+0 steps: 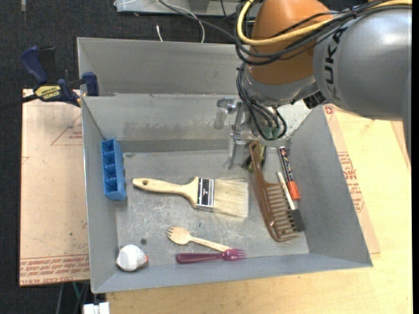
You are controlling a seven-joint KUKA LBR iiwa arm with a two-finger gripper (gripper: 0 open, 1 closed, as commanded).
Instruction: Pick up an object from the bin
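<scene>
Where the arm (373,57) reaches in from the right, its orange cover (285,34) and looped cables hang over the far right part of the grey bin (163,120). Below them the gripper (237,156) points down to the bin floor, close to the foot of the far wall. Its metal parts overlap from this angle, so I cannot tell whether the jaws are apart or together, and nothing can be seen held between them.

Nearest to it lies a brown comb (273,205). The comb's narrow handle end lies just to the right of the gripper's tip, very close to it, though contact cannot be made out. From there the comb runs toward the near right, its toothed end well clear of the gripper. It lies flat on the floor, beside the jaws rather than under them.

A black marker with an orange band (287,175) lies along the comb's right side, touching or nearly touching it. On the near side of the gripper lies a paintbrush (200,192), its pale bristles pointing right and its wooden handle pointing left.

Farther off, a blue ridged tray (112,170) lies against the left wall. A small wooden fork (186,238) and a purple plastic fork (209,257) lie side by side by the near wall, and a white ball (131,258) sits in the near left corner.
</scene>
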